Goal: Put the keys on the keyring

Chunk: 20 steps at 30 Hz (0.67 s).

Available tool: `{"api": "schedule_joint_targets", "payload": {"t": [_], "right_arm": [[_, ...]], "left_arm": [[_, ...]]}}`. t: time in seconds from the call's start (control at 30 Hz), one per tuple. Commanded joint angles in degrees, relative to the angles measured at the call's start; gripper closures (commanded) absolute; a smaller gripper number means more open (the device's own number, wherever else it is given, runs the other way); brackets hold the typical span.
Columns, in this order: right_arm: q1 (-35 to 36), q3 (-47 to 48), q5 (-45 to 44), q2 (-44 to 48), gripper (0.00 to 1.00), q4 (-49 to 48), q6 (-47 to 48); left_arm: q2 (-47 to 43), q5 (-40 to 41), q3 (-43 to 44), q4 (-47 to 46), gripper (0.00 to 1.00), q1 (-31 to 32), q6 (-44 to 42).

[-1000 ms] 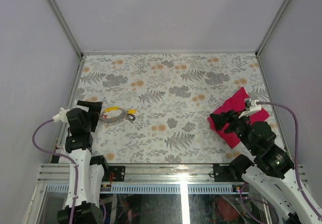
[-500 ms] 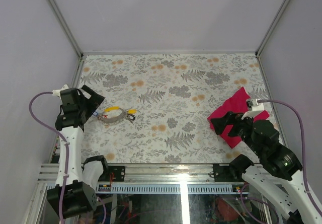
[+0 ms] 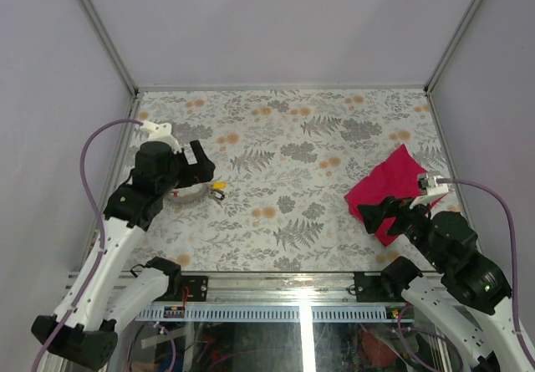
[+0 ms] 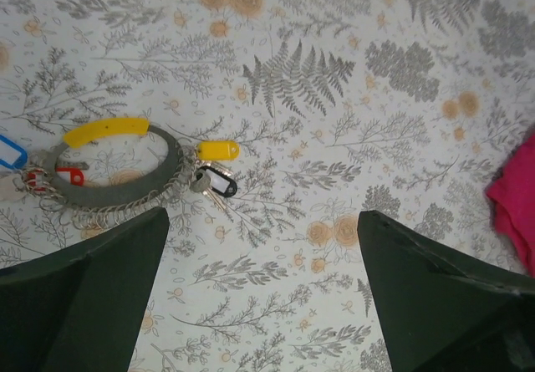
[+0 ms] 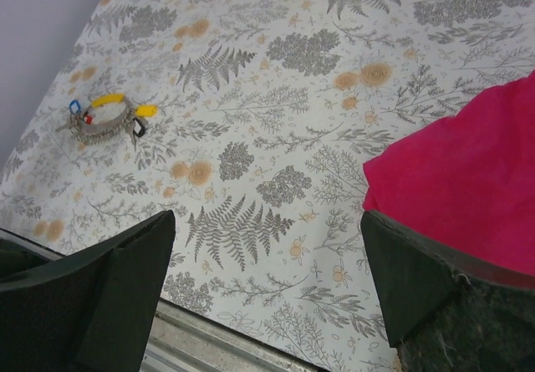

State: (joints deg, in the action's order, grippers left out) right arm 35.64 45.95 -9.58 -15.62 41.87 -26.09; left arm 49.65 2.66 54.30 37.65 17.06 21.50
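The keyring [image 4: 142, 190], a grey loop with a yellow section and a fine chain along its near side, lies at the table's left [image 3: 191, 191]. A yellow key [image 4: 217, 150] and a black key [image 4: 222, 188] lie against the loop's right side. A red key [image 4: 71, 175] sits at its left end. My left gripper [image 4: 263, 305] hovers open above the table just near of the ring, nothing between its fingers [image 4: 84, 297]; in the top view the left gripper [image 3: 201, 170] partly covers the ring. My right gripper [image 5: 267, 288] is open and holds nothing; from above it [image 3: 380, 217] sits at the near edge of the magenta cloth.
A magenta cloth [image 3: 397, 180] lies crumpled at the right side, also in the right wrist view [image 5: 468, 180]. A blue tag [image 4: 10, 150] lies at the ring's left end. The table's near metal rail [image 5: 217, 343] runs just below my right gripper. Grey walls enclose the table.
My left arm has swung up and rightward until its gripper hangs over the keyring. My right gripper has opened wider and drawn back toward the near edge, still over the cloth.
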Motion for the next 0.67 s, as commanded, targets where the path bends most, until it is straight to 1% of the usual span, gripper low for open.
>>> {"api": "schedule_joint_targets", "payload": {"t": [0.0,0.17,0.3,0.63], "right_arm": [[0.31,0.97,-3.32,4.11,0.01,-1.57,0.45],[0.31,-0.08,-3.94,6.48,0.01,-2.09,0.21],[0.31,-0.52,-4.32,6.78,0.01,-2.13,-0.02],[0.27,-0.69,-4.42,5.86,0.01,-2.14,-0.03]], "left_arm": [[-7.69,3.18,-2.57,-5.86,0.00,0.25,0.86],[-14.30,7.81,-7.30,-7.55,0.00,0.30,2.23],[-17.51,8.13,-9.52,-7.71,0.00,0.25,1.33],[-18.64,8.52,-10.62,-7.85,0.00,0.23,0.79]]}}
